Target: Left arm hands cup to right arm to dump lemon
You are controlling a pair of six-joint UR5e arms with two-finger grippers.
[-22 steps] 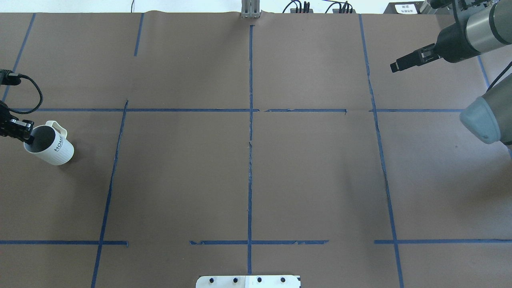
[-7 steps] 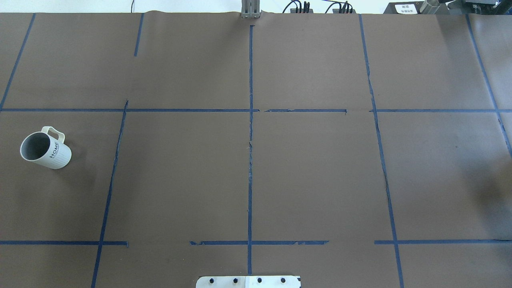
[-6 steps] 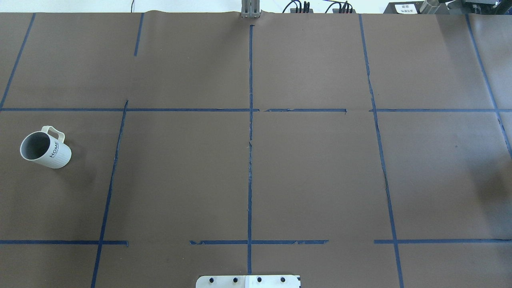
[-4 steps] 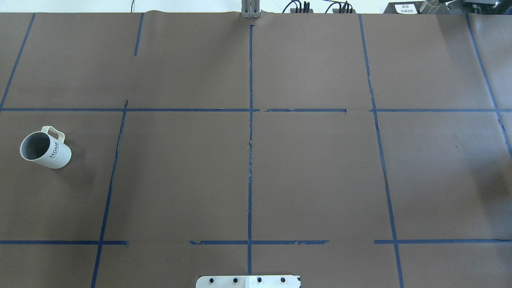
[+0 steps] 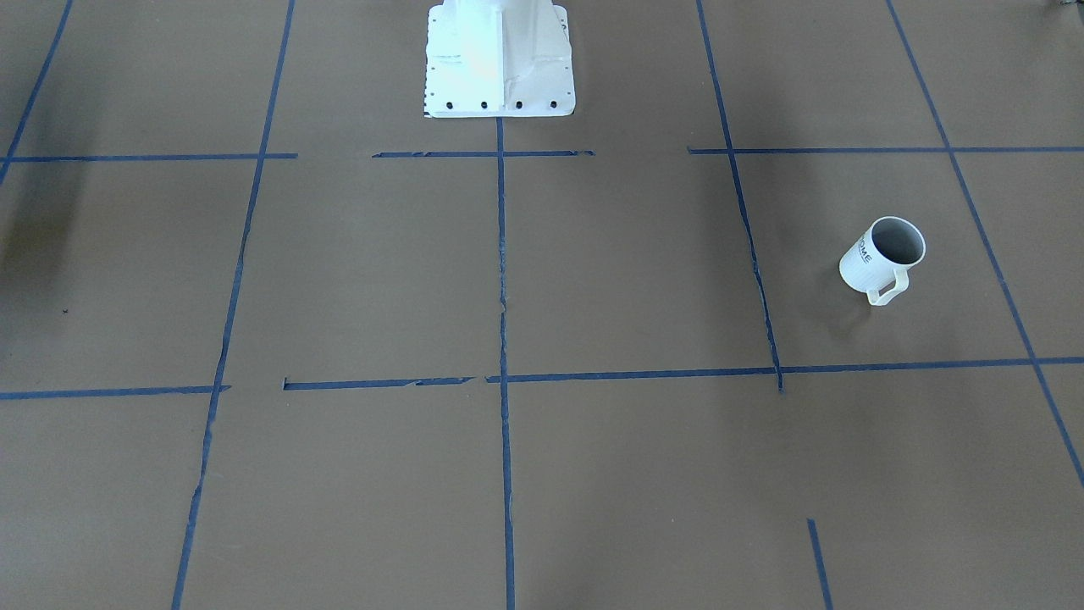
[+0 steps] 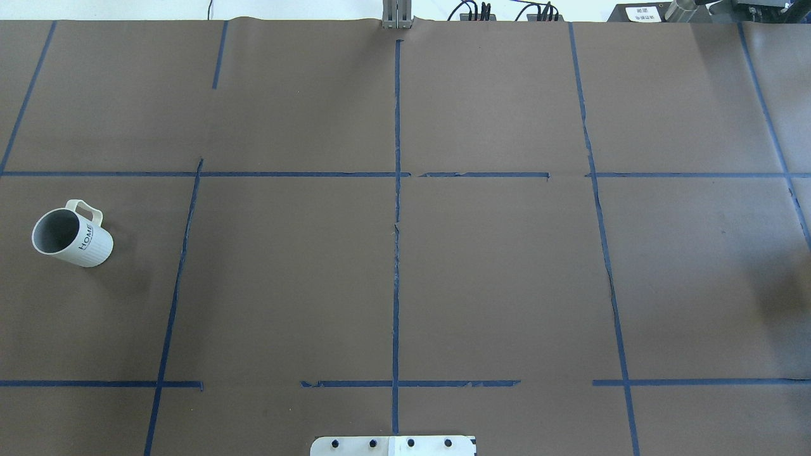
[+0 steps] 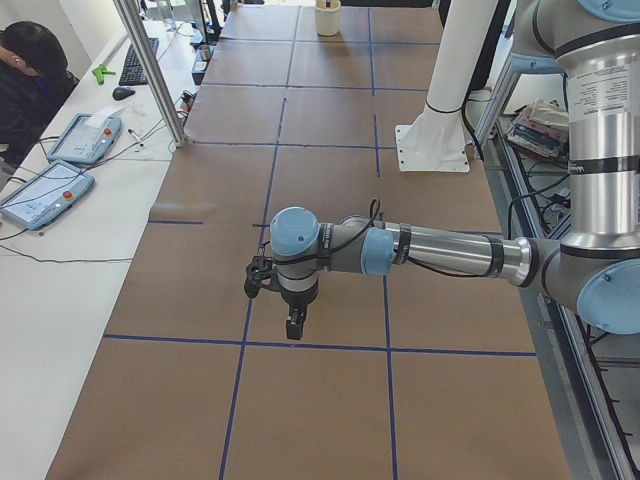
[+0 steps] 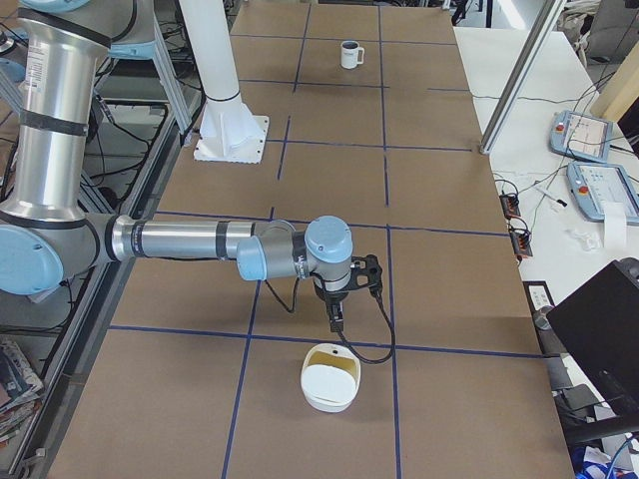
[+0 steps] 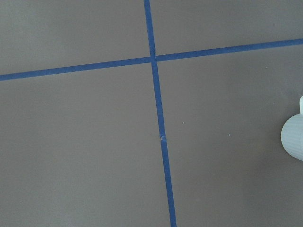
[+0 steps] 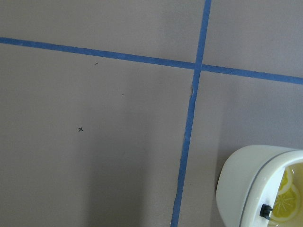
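Seen from the right end of the table (image 6: pixel 405 285), the nearest thing is a white bowl (image 8: pixel 329 377) close to that end, with lemon slices (image 10: pixel 284 201) lying in it. Just behind it the right arm (image 8: pixel 180 239) reaches out low over the table. The right fingers (image 8: pixel 336 321) point down just beside the bowl with nothing visible in them; I cannot tell whether they are released or clenched.

Far off toward the left end stands the cup (image 8: pixel 350 55). It is upright on the table, its handle turned to the edge away from the robot, and neither arm touches it. Its grey inside shows no lemon. Beyond it the left arm (image 7: pixel 440 250) stretches over the left end, the left fingers (image 7: pixel 292 325) hanging above the blue tape (image 7: pixel 180 340). Their state cannot be told either.

My reading is that the work is as good as done. The lemon is in the bowl, the emptied cup is set down, and both arms are clear. At most, parking the arms is left.
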